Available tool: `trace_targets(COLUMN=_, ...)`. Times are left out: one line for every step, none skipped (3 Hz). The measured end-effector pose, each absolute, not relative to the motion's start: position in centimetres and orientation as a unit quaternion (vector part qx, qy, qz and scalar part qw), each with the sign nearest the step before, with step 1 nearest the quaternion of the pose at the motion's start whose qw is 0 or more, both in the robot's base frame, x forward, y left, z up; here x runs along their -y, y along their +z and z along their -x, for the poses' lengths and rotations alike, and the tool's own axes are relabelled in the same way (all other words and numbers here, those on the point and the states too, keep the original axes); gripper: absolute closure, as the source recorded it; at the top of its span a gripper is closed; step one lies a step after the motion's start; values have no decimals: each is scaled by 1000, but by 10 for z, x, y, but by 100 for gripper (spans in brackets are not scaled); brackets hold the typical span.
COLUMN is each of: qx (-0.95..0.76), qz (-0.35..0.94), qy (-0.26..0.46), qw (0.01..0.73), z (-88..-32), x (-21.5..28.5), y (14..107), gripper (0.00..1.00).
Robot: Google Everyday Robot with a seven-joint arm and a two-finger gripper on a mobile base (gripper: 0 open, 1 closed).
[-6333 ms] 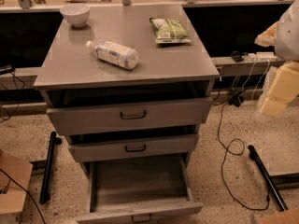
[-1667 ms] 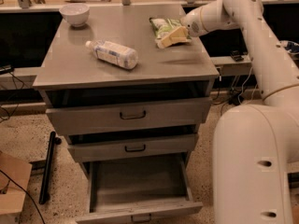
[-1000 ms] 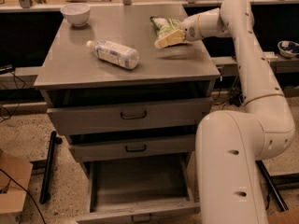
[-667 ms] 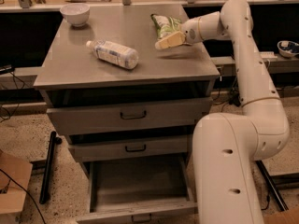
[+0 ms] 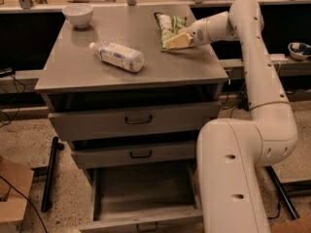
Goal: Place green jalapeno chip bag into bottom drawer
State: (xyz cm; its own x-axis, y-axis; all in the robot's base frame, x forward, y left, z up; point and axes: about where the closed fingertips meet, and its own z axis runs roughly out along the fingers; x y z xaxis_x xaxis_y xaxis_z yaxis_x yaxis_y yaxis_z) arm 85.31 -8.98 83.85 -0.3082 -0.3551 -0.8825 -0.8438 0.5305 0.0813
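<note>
Green jalapeno chip bag (image 5: 171,24) lying on desk (image 5: 73,64), rear right. Pincer (image 5: 176,41) overlapping bag's near end; whether clamping or apart, cannot tell. Bottom drawer (image 5: 146,191) standing open, well below. Bottle (image 5: 118,56) lying left of bag.

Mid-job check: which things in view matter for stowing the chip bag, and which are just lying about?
Part of the job:
- chip bag, on the cabinet
- gripper, at the bag's near end
- bottom drawer, open

Lying about:
- bottle, on its side
- bowl, back left corner
- top drawer and middle drawer
</note>
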Motion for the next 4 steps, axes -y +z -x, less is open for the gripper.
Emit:
trace_targets(qx=-757, qz=405, qy=271, qw=436, z=-853, x=87, y=845, gripper=65)
trace_targets(qx=-742, qz=442, qy=250, qw=438, z=-845, x=71, y=870, gripper=96)
trace_targets(qx=-714, qz=510, qy=219, qw=427, z=-825, x=46, y=902, gripper=100)
trace_targets(qx=-662, qz=606, qy=179, qw=404, z=-782, x=33, y=943, gripper=100)
